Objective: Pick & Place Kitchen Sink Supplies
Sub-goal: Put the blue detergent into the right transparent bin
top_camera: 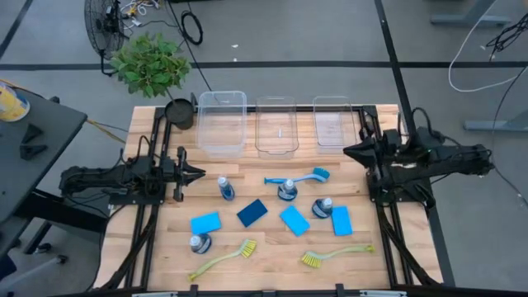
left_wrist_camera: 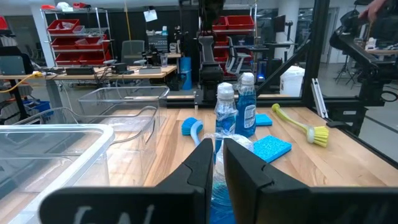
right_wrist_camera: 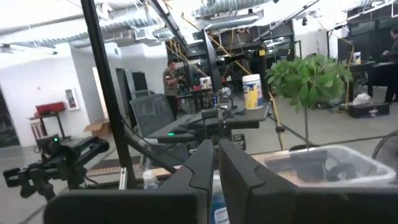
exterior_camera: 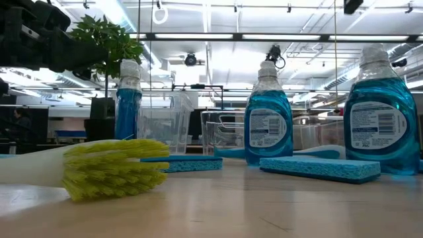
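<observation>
Several small blue bottles stand upright on the wooden table, one at the middle (top_camera: 286, 190) and one near the front left (top_camera: 200, 243). Flat blue sponges lie among them, three light (top_camera: 205, 223) and one darker (top_camera: 252, 212). A blue brush (top_camera: 297, 177) lies mid-table, and two yellow-green brushes (top_camera: 223, 260) (top_camera: 337, 255) lie near the front edge. My left gripper (top_camera: 200, 173) hovers at the table's left, pointing level toward the bottles, slightly open and holding nothing (left_wrist_camera: 217, 165). My right gripper (top_camera: 346, 151) is raised at the table's right, shut and holding nothing (right_wrist_camera: 216, 168).
Three clear plastic bins (top_camera: 222, 122) (top_camera: 275, 125) (top_camera: 333, 122) stand in a row along the far edge. A potted plant (top_camera: 150, 62) stands at the far left corner. Bare wood lies between the bins and the supplies.
</observation>
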Controlling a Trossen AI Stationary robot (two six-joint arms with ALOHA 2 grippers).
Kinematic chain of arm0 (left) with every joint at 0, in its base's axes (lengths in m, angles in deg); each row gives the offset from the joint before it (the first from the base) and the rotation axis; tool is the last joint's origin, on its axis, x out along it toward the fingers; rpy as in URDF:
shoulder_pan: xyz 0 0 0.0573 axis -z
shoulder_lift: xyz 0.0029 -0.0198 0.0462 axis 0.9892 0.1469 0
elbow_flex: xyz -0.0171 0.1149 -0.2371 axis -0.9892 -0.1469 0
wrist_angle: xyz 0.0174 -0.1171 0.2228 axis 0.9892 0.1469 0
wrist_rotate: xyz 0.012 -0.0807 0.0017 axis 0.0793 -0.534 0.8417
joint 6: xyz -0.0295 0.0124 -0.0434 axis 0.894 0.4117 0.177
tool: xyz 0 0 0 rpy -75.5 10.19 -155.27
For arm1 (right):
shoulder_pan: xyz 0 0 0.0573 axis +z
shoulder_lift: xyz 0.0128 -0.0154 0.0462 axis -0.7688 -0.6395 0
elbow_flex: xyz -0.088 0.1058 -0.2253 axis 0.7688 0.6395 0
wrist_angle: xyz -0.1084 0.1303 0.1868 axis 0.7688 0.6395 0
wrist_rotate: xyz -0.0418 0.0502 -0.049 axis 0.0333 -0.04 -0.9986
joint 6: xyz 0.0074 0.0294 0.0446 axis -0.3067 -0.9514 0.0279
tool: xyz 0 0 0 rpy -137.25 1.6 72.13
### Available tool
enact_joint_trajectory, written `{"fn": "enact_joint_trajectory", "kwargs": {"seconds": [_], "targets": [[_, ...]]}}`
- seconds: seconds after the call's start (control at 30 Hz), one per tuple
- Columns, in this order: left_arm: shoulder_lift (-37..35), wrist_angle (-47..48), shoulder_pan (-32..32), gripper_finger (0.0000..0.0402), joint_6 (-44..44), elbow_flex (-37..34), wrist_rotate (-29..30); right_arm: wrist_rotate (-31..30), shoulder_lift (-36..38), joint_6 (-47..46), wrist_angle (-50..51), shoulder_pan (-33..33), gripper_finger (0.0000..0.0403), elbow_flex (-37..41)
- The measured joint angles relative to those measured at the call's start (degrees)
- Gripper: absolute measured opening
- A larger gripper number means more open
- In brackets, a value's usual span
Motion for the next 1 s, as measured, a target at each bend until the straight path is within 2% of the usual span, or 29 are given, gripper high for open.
{"fn": "enact_joint_trajectory", "kwargs": {"seconds": [0.33,0.53,0.67,0.87,1.0], "targets": [[0.0,0.0,0.0,0.0044,0.0,0.0,0.0,0.1,-5.4,3.2,9.3,0.0,0.0032,-14.6],[0.0,0.0,0.0,0.0044,0.0,0.0,0.0,0.1,-7.7,5.3,11.3,0.0,0.0032,-21.2],[0.0,0.0,0.0,0.0044,0.0,0.0,0.0,-0.7,-8.6,8.7,12.0,0.0,0.0032,-23.9],[0.0,0.0,0.0,0.0044,0.0,0.0,0.0,-5.6,-9.3,11.4,16.5,-0.1,0.0032,-26.6],[0.0,0.0,0.0,0.0044,0.0,0.0,0.0,-5.6,-9.4,11.4,19.0,-0.9,0.0032,-26.6]]}}
